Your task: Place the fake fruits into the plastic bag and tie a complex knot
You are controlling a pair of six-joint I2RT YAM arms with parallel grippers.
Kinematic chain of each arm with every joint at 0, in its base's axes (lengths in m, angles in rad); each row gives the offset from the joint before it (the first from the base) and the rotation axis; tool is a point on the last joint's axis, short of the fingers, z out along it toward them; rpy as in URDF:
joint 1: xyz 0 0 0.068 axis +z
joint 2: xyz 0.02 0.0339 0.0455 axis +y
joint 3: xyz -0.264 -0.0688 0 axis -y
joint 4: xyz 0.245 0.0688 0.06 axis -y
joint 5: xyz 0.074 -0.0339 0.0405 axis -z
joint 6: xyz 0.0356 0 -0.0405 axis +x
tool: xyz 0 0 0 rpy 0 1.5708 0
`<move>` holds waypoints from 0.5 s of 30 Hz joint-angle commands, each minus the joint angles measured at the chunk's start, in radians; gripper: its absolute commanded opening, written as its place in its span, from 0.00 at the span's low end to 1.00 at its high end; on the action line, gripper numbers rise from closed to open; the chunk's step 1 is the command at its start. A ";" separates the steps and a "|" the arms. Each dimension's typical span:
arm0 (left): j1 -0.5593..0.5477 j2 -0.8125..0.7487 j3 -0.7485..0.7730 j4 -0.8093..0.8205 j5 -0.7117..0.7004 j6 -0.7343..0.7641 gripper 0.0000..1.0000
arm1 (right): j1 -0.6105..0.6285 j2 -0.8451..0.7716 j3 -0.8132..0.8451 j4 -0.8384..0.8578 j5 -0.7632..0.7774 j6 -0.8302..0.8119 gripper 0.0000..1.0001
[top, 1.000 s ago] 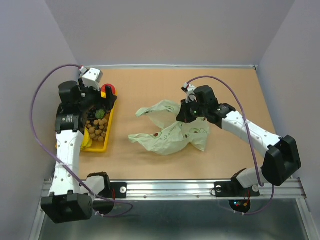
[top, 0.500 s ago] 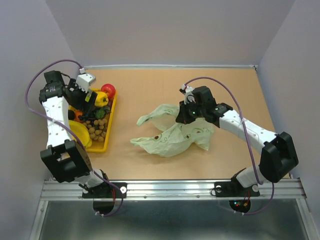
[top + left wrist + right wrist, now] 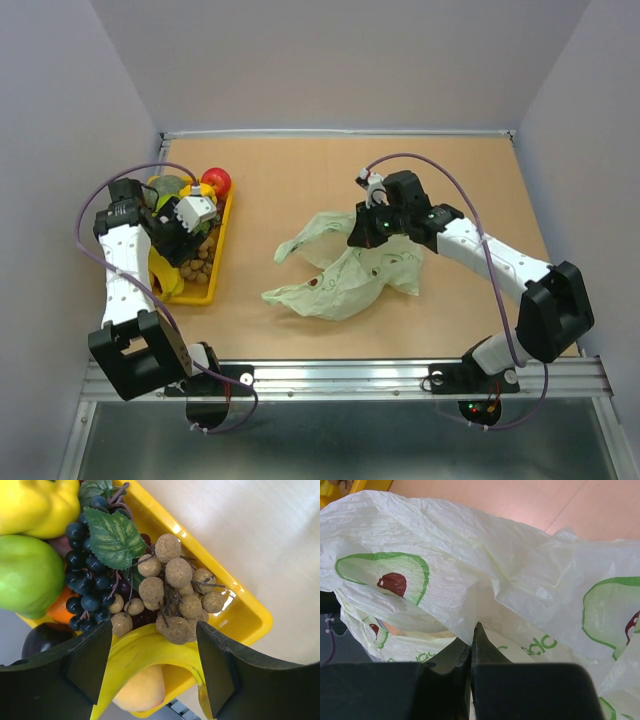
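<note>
- At left, left gripper (image 3: 152, 647) jaws spread over yellow rectangular plastic tray (image 3: 250, 616); only wrist view shows purple plastic grapes (image 3: 87, 582) inside.
- Mid-scene, right gripper (image 3: 471, 641) jaws pressed together, pinching pale green crinkly plastic bag (image 3: 340, 282).

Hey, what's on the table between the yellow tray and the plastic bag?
Nothing. The top view shows only bare brown tabletop between the yellow tray and the plastic bag.
</note>
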 commanded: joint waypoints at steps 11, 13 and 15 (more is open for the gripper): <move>-0.079 0.024 -0.035 0.178 -0.071 -0.066 0.85 | 0.002 0.021 0.075 0.009 -0.032 0.009 0.00; -0.076 0.016 -0.001 0.189 -0.082 -0.183 0.85 | 0.002 0.020 0.069 0.009 -0.029 0.010 0.00; -0.070 -0.039 0.022 0.232 -0.108 -0.270 0.87 | 0.002 0.015 0.068 0.009 -0.026 0.003 0.00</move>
